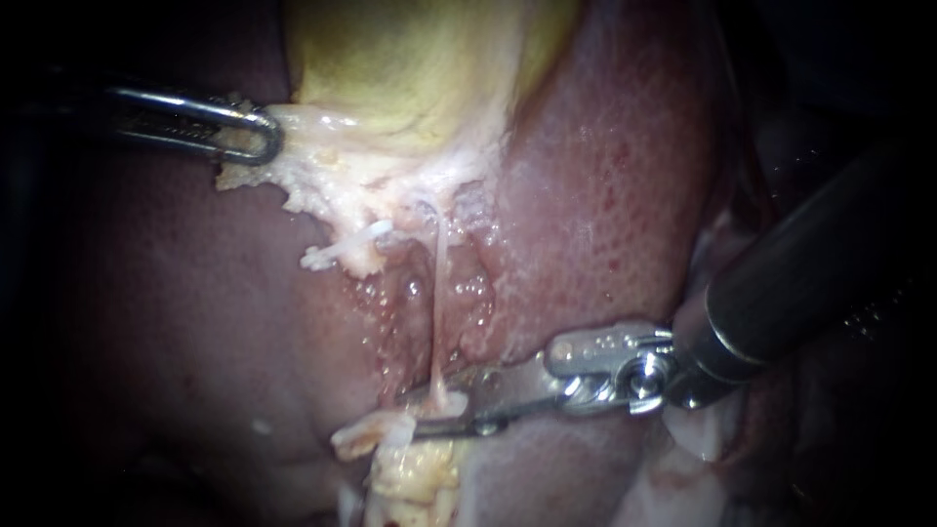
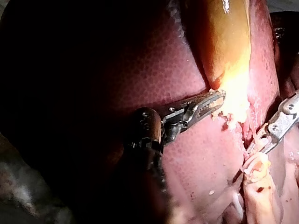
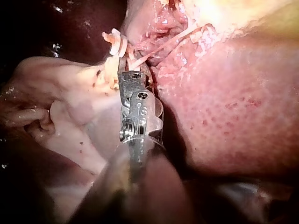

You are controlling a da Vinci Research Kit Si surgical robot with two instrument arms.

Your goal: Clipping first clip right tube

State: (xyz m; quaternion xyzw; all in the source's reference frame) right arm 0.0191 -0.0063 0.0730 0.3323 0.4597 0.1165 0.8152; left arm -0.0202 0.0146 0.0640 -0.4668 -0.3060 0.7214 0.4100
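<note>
- Left instrument (image 1: 262,137), at ten o'clock, is clamping the gallbladder (image 1: 410,68) at its pale edge — harder pulling is risking a tear.
- Thin tube (image 1: 436,293) is stretching from centre to six o'clock.
- Right instrument (image 1: 454,405), entering from four o'clock, is straddling it with narrowly parted jaws — closing askew is risking a partial bite.

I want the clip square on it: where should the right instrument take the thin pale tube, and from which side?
Probably the tube at its bare lower stretch, just above the fatty clump, the right instrument coming from the right, jaws crosswise. It runs taut and upright there; higher up it merges into white tissue under the gallbladder.
</note>
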